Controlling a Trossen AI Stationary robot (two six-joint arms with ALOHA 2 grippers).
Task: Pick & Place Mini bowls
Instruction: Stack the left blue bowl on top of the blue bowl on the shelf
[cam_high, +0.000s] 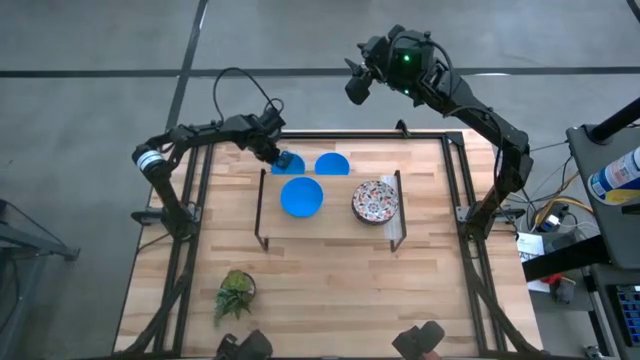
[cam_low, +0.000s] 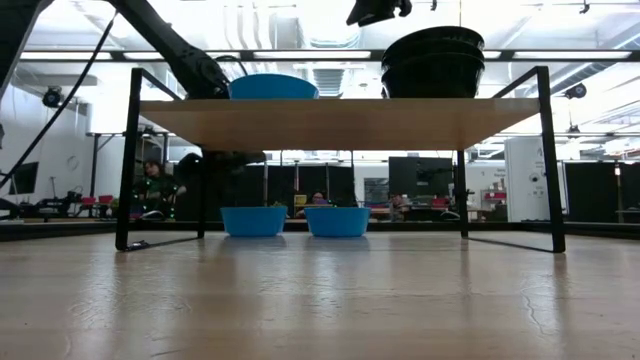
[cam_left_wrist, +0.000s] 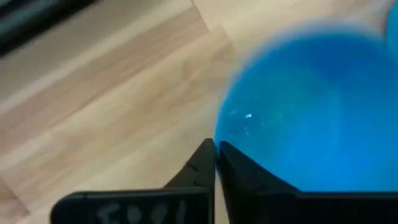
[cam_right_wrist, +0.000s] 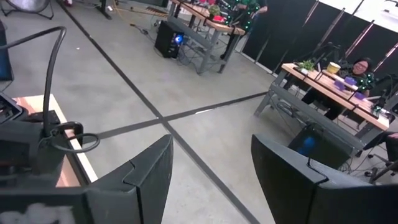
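Blue bowl (cam_high: 289, 162) sits on the table at the far-left corner of the shelf rack (cam_high: 262, 205). Your left gripper (cam_high: 277, 157) is clamped on its left rim. Right gripper (cam_right_wrist: 211, 171) hangs released, well behind the table.

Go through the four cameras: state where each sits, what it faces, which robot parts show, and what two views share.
High: overhead, facing down on the wooden table; both arms show.
Low: at tabletop height, facing the black-framed wooden shelf; an arm reaches in above.
Left wrist: on the left end effector, shut on a plain blue round mini bowl.
Right wrist: on the open right end effector, facing the room's floor.
Shared: high and low both show the shelf's blue bowl.
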